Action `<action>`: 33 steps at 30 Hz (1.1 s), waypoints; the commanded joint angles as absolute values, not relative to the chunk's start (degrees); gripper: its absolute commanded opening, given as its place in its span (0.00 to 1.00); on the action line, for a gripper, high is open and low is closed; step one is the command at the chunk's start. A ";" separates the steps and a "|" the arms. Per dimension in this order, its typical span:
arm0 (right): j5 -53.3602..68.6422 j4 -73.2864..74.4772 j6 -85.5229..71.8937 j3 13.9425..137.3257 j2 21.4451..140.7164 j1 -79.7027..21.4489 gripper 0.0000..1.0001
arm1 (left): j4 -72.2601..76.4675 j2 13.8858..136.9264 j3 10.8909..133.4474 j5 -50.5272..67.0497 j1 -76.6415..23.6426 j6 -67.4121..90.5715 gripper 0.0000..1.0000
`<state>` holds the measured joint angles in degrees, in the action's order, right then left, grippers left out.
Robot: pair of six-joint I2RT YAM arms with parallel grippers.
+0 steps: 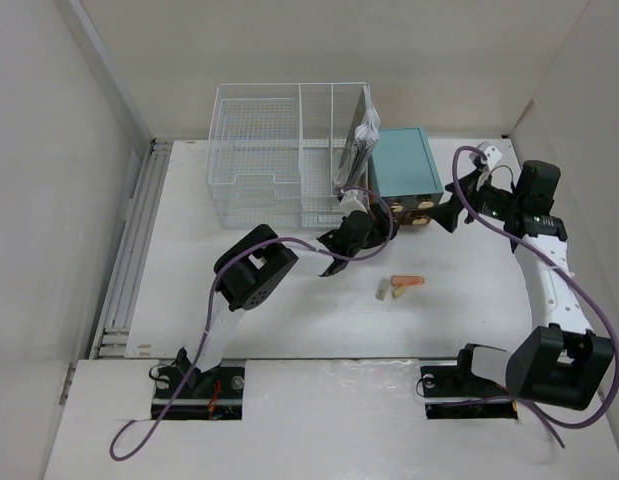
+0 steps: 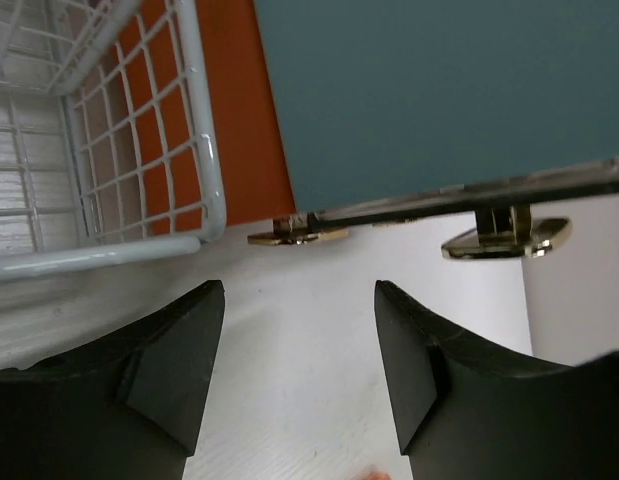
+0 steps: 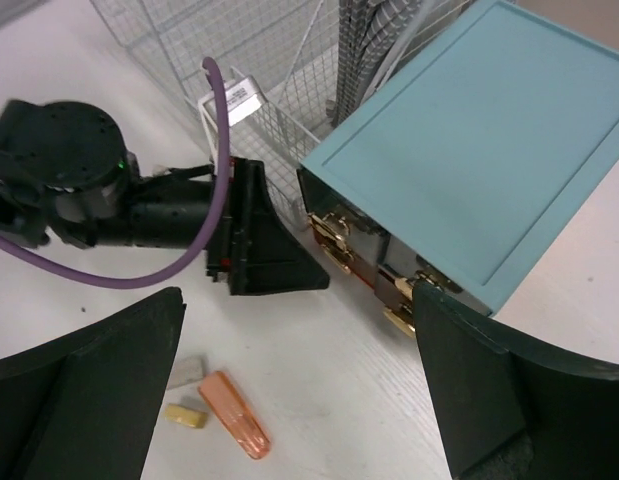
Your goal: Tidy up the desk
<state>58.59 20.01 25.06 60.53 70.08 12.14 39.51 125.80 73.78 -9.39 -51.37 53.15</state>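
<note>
The desk [image 1: 289,320] is seen as a wide white tabletop that fills the workspace between pale walls, and everything else is carried on it. A white wire rack [image 1: 259,150] is set at the middle of the far edge. A teal box [image 1: 404,165] is placed just beside the rack's right side, also near the far edge. Brass drawer handles [image 2: 504,240] are shown on the front of the box, facing the near edge. A grey folded cloth-like item [image 1: 361,135] is stood upright in the rack's rightmost compartment.

Three small pieces are laid close together a little right of the tabletop's centre, in front of the box: an orange piece [image 3: 237,415], a grey piece [image 3: 186,370] and a yellowish piece [image 3: 186,414] (what they are cannot be told at this size).

The left gripper [image 2: 299,300] is held low over the tabletop, pointed at the spot where the rack's front corner and the box's front meet. Its fingers are spread and only bare white surface is seen between them. The right gripper [image 3: 297,300] is held above the front right corner of the box. Its fingers are spread very wide and nothing is gripped. A purple cable [image 1: 579,290] is run along each arm.
</note>
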 commanded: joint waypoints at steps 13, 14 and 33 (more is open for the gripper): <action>52.67 10.80 16.70 56.43 60.22 13.45 1.00 | 39.20 130.25 80.41 -21.70 -51.33 65.91 0.56; 52.65 13.25 18.00 57.03 60.21 13.45 1.00 | 39.20 130.78 80.42 -21.71 -51.33 65.92 0.56; 47.10 44.88 68.24 61.36 61.79 13.45 0.94 | 42.10 133.07 80.24 -22.85 -51.33 71.98 0.18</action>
